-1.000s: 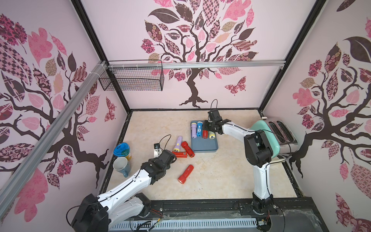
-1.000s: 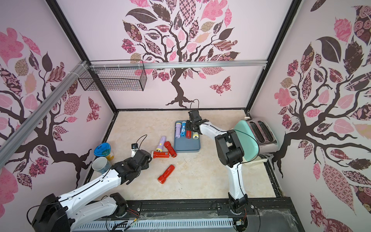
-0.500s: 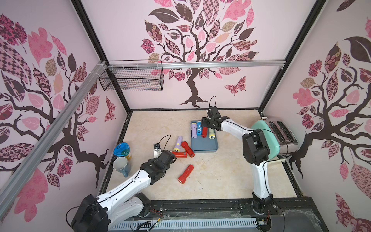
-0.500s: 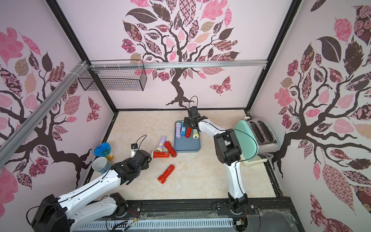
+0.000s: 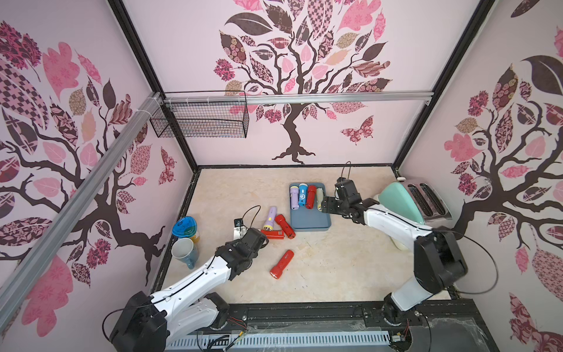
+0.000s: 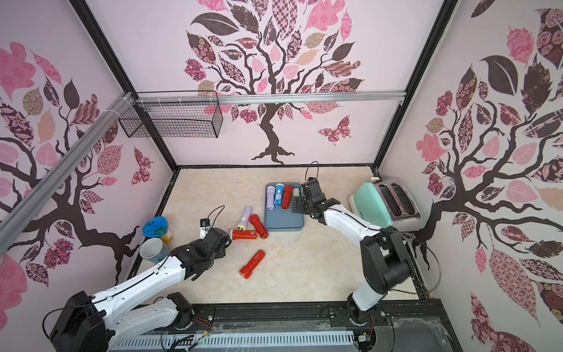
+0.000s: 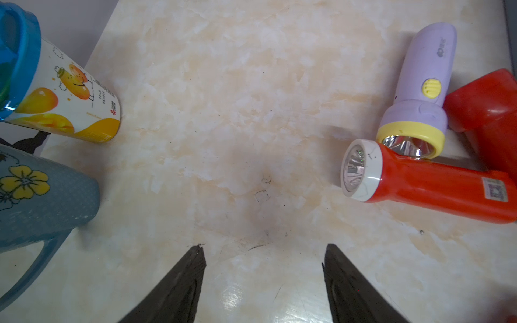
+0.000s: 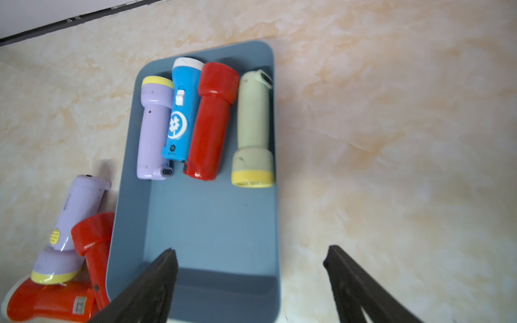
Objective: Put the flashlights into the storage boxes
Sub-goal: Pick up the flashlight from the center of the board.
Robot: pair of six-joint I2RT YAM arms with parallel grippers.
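**Four flashlights in the tray, four out on the desk**

Inside the grey-blue tray [image 8: 212,223] four flashlights lie side by side at its far end: a lilac one [image 8: 155,128], a blue one [image 8: 181,112], a red one [image 8: 211,120] and a pale green one [image 8: 253,131] against the wall. The near half of the tray is bare.

The other four lie on the desk [image 5: 335,259]. Three are bunched just beside the tray's near left corner: a lilac flashlight [image 5: 270,218], a red flashlight [image 5: 285,225] and a labelled red flashlight [image 5: 272,234]. The labelled one lies roughly along the desk's front edge, its lens end pointing at the left claw [image 7: 264,249], which hovers just beside it, open and empty. A lone red flashlight [image 5: 281,264] lies apart, nearer the front, on a diagonal.

The left arm is clearly the nearer one to all four. To take the labelled flashlight, it would probably have to shift toward the tray and set its fingers across the barrel.

The right claw [image 8: 251,250] hangs spread and empty over the tray's right edge. A mug [image 5: 182,251] and a lidded cup [image 5: 185,227] stand by the left wall, and a toaster [image 5: 408,201] stands at the right.
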